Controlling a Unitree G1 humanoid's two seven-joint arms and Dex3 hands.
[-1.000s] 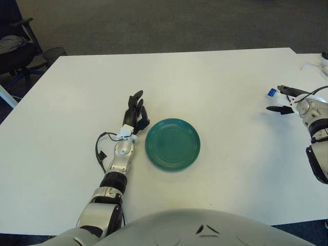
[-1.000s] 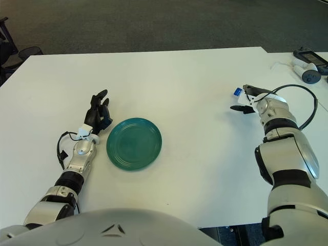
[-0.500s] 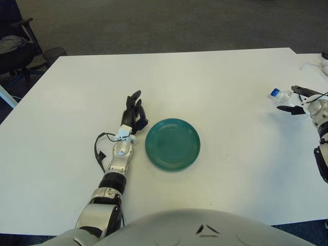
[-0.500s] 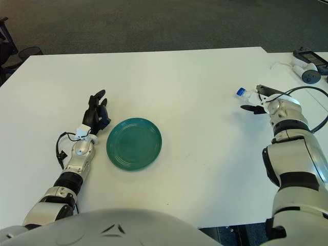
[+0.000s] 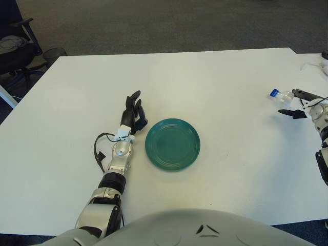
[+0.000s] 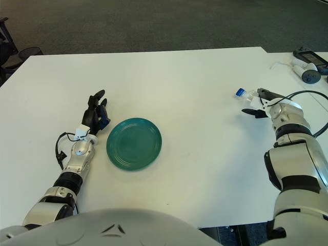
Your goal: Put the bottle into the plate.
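Now right hand (image 6: 262, 104) open beside bottle (image 6: 245, 95), plate (image 6: 134, 143) apart

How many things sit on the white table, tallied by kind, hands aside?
Bottles: 1, the clear bottle with a blue cap, lying at the right hand.
Plates: 1, the green plate beside the left hand.
Devices: at least 2, a grey one and a black one at the far right.
Total: at least 4

Bright, even light is falling from above on the white table (image 5: 205, 77); shadows are staying soft, nothing is blurring.
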